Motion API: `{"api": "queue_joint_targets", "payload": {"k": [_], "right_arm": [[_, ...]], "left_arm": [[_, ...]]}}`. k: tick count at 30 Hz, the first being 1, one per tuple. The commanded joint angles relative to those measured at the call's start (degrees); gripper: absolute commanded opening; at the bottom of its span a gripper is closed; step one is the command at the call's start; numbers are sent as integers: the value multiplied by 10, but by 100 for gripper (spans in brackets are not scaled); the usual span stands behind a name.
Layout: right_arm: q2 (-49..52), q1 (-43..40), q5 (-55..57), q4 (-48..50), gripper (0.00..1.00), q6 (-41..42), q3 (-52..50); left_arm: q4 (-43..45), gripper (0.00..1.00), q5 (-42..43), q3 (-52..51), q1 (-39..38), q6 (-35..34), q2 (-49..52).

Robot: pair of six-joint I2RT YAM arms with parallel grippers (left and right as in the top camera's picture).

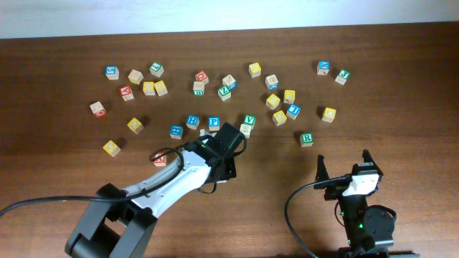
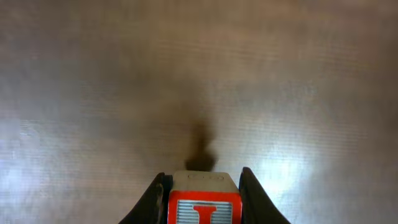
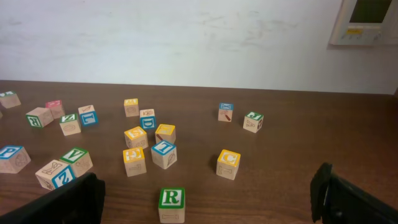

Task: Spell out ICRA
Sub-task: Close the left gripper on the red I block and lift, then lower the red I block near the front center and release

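The I cube (image 2: pixel 205 205) is clamped in the left gripper (image 2: pixel 203 182), which sits over the desk (image 2: pixel 93 93) just in front of the scattered cubes. The right gripper (image 1: pixel 344 166) has its fingers apart and holds nothing. The R cube (image 1: pixel 307 139) lies near it on the desk, the C cube (image 1: pixel 328 114) a little beyond. I can't pick out the A.
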Motion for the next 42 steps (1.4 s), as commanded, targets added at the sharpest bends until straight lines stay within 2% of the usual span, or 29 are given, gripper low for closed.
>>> {"api": "queue_joint_targets", "payload": {"k": [1, 11, 13, 16, 22, 27, 31, 35, 42], "right_arm": [[-5, 3, 5, -3, 98, 2, -4], [-5, 3, 5, -3, 98, 2, -4], [-5, 3, 5, -3, 98, 2, -4], [-5, 3, 5, -3, 98, 2, -4], [-5, 3, 5, -3, 98, 2, -4], [-5, 3, 5, -3, 98, 2, -4], [-5, 3, 5, -3, 98, 2, -4], [-5, 3, 5, -3, 99, 2, -4], [-5, 3, 5, -3, 98, 2, -4]], "left_arm": [[32, 18, -41, -2, -1, -23, 21], [31, 22, -57, -2, -1, -22, 25], [30, 29, -56, -2, -1, -23, 25], [30, 31, -57, -2, -1, -22, 25], [23, 27, -53, -2, -1, -22, 25], [4, 30, -41, -2, -1, -22, 25], [10, 26, -57, -2, -1, -21, 25], [19, 25, -57, -2, -1, 11, 25], [23, 25, -56, -2, 20, 24, 25]]}}
